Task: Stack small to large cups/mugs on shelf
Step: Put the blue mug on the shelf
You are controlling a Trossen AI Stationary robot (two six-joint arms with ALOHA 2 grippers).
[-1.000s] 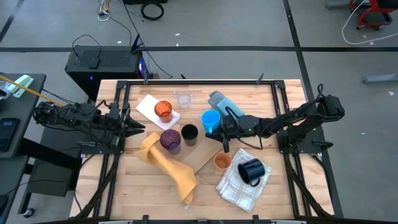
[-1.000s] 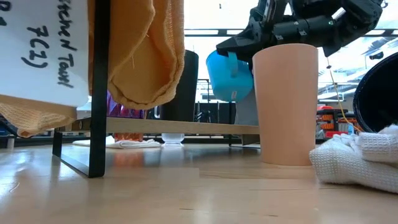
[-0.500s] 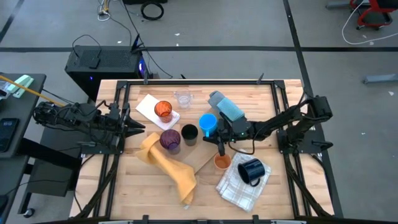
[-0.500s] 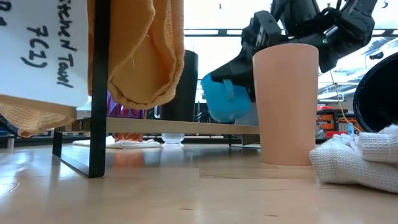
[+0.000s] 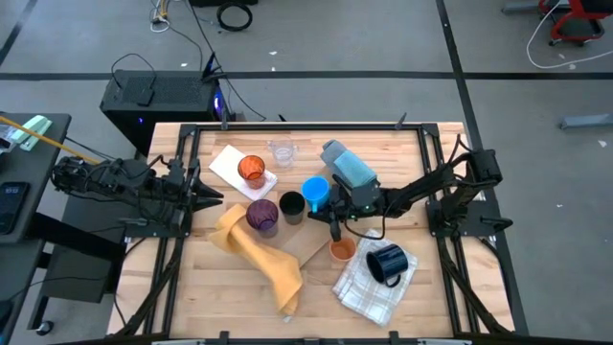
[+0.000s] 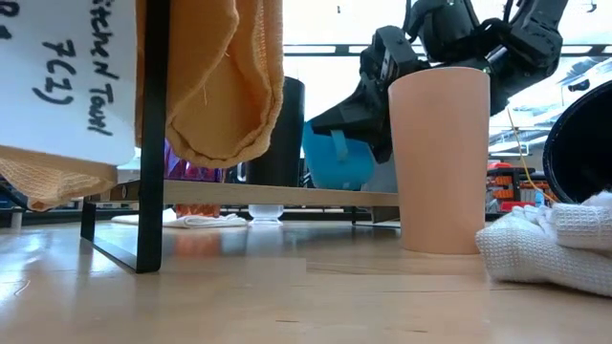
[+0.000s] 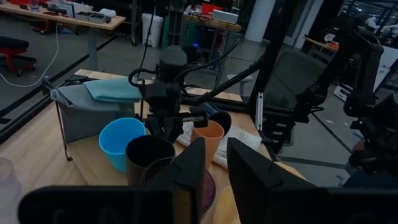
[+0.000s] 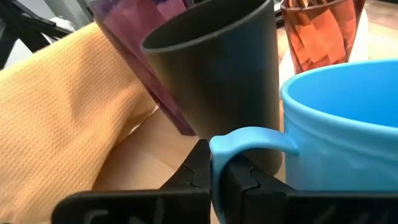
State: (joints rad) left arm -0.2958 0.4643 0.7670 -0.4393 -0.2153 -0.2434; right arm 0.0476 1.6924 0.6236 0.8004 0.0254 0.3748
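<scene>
Pinched on the bright blue mug's [image 5: 315, 191] handle, the right gripper [image 5: 330, 204] holds it just beside the black cup [image 5: 291, 205]; low view shows the mug off the table near that cup; left gripper [image 5: 209, 197], slightly parted, waits beyond the purple cup [image 5: 262, 215]

My right gripper [image 5: 332, 204] held a mug [image 5: 316, 191] by its handle, just right of a cup [image 5: 291, 206]. Another cup [image 5: 263, 216] stood left of that. My left gripper [image 5: 213, 198] waited at the table's [image 5: 431, 287] left edge.

Seven cups [image 5: 315, 190], perhaps four cloths [image 5: 261, 251]
</scene>
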